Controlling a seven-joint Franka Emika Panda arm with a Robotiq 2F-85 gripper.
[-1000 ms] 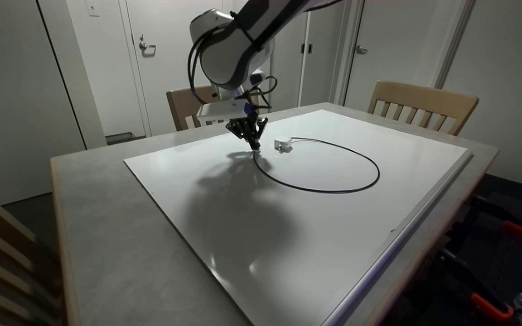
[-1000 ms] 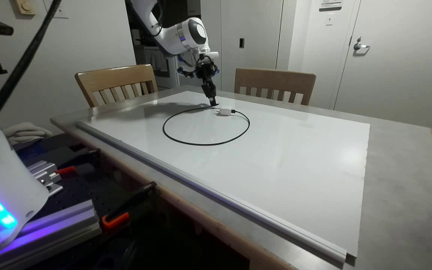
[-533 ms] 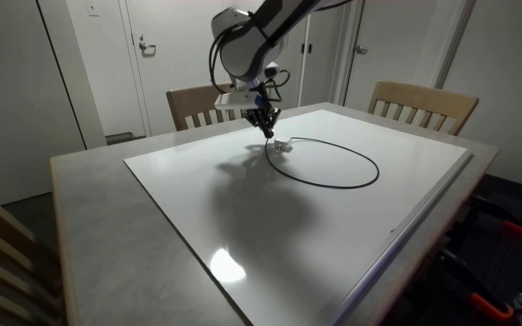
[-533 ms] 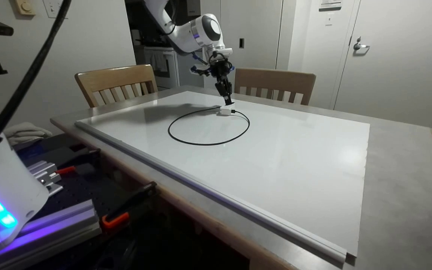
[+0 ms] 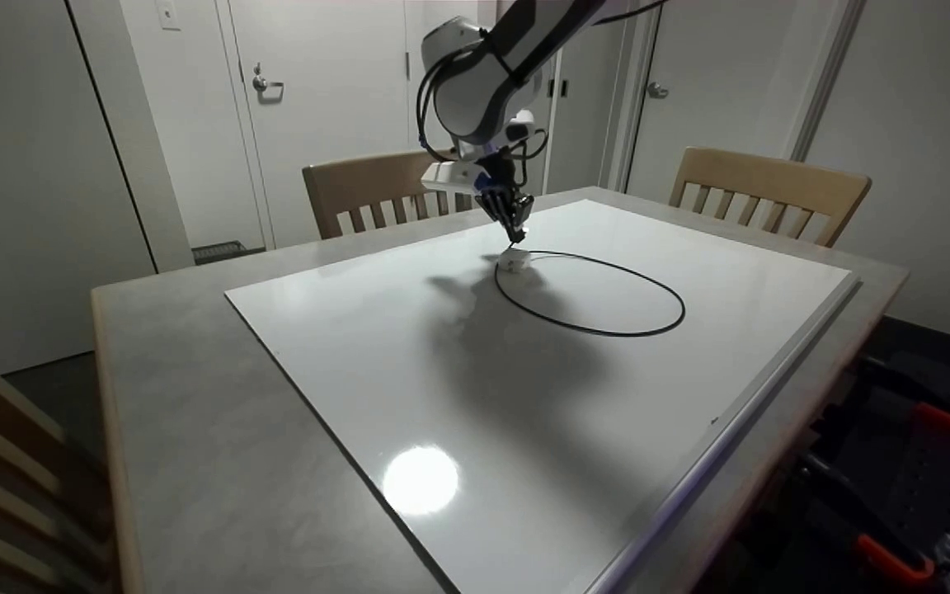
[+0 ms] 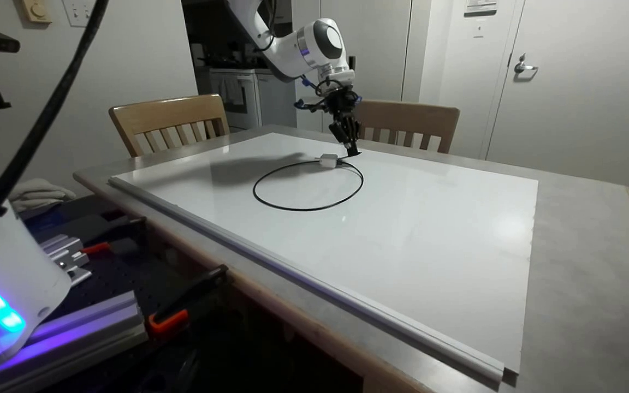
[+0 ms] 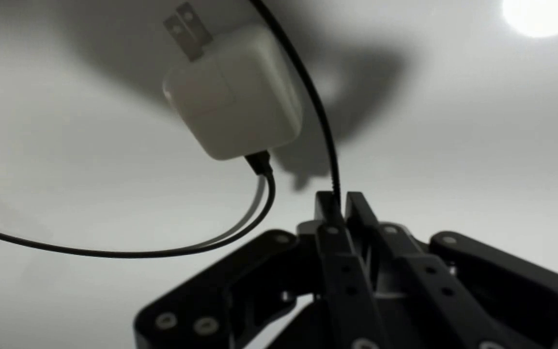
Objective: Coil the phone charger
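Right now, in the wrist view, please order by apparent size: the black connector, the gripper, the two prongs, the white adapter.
Largest to smallest:
1. Gripper, though its nearness probably enlarges it
2. White adapter
3. Two prongs, as a pair
4. Black connector

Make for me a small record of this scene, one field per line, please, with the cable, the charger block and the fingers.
Item: black cable, in one wide loop, not a tight coil
Attached: white charger block, joined by a black connector; prongs exposed
Grasp: fingers closed on the black cable
Position: held stretch passes beside the charger block; contact unclear
Surface: white board on a gray table
Around: wooden chairs
Not clear: the cable's far end, at the fingers
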